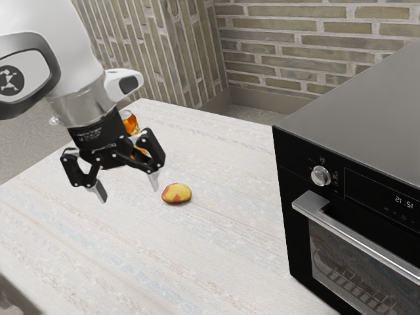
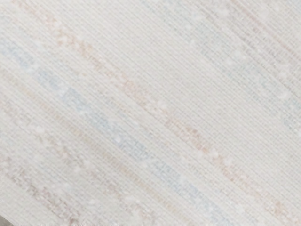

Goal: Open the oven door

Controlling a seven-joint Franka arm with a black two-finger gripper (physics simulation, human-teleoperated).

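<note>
Above the tabletop (image 1: 223, 249), room lies open between the claw (image 1: 126, 188) and the oven (image 1: 354, 118); low down, a yellow-red lump (image 1: 177, 193) intrudes. The handle (image 1: 361, 237) juts out.

Bright, diffuse light, soft shadow under yellow-red item (image 1: 176, 192), sheen on oven handle (image 1: 357, 235)

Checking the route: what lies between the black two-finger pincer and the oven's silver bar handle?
In the exterior view, a yellow-and-red roundish object lies there, nearer the pincer, then bare pale striped tabletop.
</note>
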